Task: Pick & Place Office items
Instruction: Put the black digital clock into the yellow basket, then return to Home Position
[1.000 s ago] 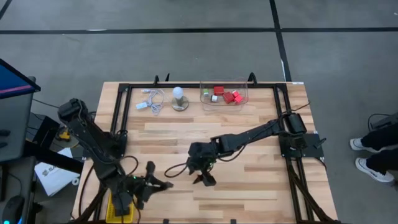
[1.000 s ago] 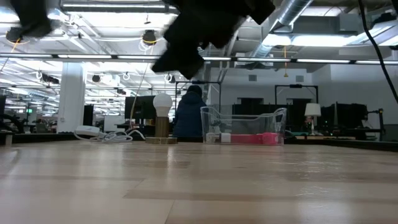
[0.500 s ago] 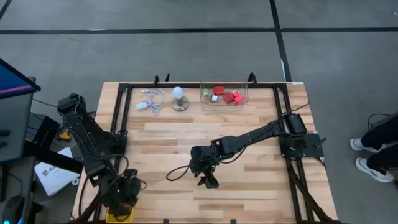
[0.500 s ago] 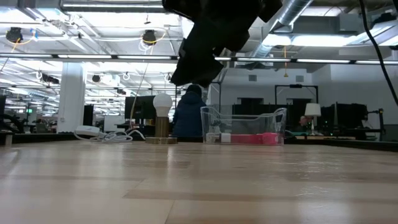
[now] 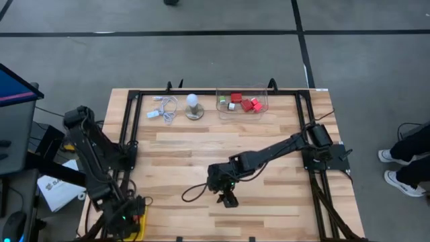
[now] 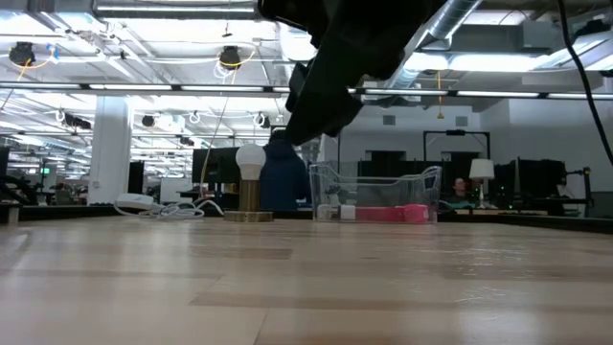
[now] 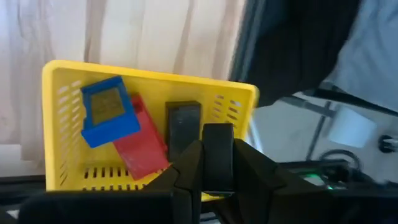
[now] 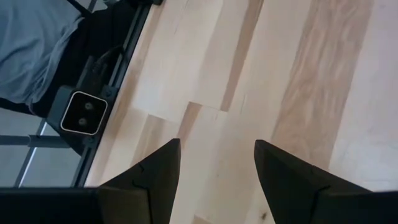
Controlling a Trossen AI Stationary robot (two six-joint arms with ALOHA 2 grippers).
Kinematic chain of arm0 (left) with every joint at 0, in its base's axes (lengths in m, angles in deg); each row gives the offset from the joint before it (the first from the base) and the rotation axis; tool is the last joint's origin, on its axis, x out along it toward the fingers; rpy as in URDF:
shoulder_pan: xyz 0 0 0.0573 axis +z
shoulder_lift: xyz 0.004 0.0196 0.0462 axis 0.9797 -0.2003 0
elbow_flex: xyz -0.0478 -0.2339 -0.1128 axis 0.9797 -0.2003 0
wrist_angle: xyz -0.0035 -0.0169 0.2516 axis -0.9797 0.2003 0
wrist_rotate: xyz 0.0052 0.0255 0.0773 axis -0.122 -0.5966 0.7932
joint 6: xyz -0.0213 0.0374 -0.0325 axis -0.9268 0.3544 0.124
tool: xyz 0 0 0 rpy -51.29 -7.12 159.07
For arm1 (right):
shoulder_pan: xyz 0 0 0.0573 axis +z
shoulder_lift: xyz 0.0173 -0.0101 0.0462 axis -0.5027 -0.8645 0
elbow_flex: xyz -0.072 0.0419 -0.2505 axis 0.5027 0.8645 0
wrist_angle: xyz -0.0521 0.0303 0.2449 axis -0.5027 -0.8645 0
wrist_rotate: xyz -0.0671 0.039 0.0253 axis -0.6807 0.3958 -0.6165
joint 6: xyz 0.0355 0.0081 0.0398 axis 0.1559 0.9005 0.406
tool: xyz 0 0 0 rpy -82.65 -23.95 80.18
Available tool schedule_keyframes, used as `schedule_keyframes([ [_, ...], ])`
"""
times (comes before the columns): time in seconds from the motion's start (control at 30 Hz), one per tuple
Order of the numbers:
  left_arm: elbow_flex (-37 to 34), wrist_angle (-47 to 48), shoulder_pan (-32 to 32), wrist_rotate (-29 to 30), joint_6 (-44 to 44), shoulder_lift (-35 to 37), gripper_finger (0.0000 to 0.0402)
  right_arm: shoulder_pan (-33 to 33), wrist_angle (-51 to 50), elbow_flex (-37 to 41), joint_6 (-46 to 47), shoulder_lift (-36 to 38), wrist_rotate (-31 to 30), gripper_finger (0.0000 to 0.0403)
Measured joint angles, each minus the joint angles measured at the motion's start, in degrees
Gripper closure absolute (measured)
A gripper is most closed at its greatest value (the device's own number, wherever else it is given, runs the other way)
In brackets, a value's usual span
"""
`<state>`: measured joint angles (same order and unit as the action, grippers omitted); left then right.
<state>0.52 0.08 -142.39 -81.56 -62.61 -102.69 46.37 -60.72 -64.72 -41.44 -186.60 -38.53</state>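
A: What do you see from above?

B: The left gripper [image 5: 124, 225] hangs over the yellow bin [image 5: 139, 227] at the table's [image 5: 269, 168] front left corner. The right gripper [image 5: 229, 199] is over the bare wood near the front middle. Red blocks [image 5: 250, 104] lie in the clear bin [image 5: 242, 101] at the far edge, beside the bulb [image 5: 193, 104] and the white cable [image 5: 164, 107].

A: And from table height?

B: A dark arm [image 6: 335, 67] comes down from above; the clear bin stands far behind.

A: The left wrist?

B: Its fingers [image 7: 186, 171] are closed on a black block [image 7: 217, 155] above the yellow bin, where a blue block [image 7: 109, 112], a red block [image 7: 143, 146] and another black block [image 7: 182, 127] lie.

A: The right wrist?

B: Its fingers [image 8: 155, 180] stand apart with only wood between them, holding nothing.
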Motion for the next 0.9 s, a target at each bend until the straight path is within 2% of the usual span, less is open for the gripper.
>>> schedule_keyframes([
  [0.23, 0.0, -2.2, 1.1, -3.6, 0.8, -7.4, 0.0343, 1.5, -0.1, 0.0, 1.4, 0.0, -1.4, 0.0205],
  [0.4, 0.0, -2.9, 2.6, -4.7, 1.8, -8.9, 0.0335, 1.9, -0.2, 0.0, 1.8, 0.0, -2.5, 0.0205],
  [0.8, 0.0, -3.2, 4.0, -1.1, 1.7, -5.0, 0.0203, 1.8, -0.5, 0.0, 2.0, 0.0, -2.5, 0.0205],
  [0.9, 0.0, -3.6, 4.0, 1.1, 5.0, -3.4, 0.0181, 1.8, -0.6, 0.0, 1.7, 0.0, -3.1, 0.0205],
])
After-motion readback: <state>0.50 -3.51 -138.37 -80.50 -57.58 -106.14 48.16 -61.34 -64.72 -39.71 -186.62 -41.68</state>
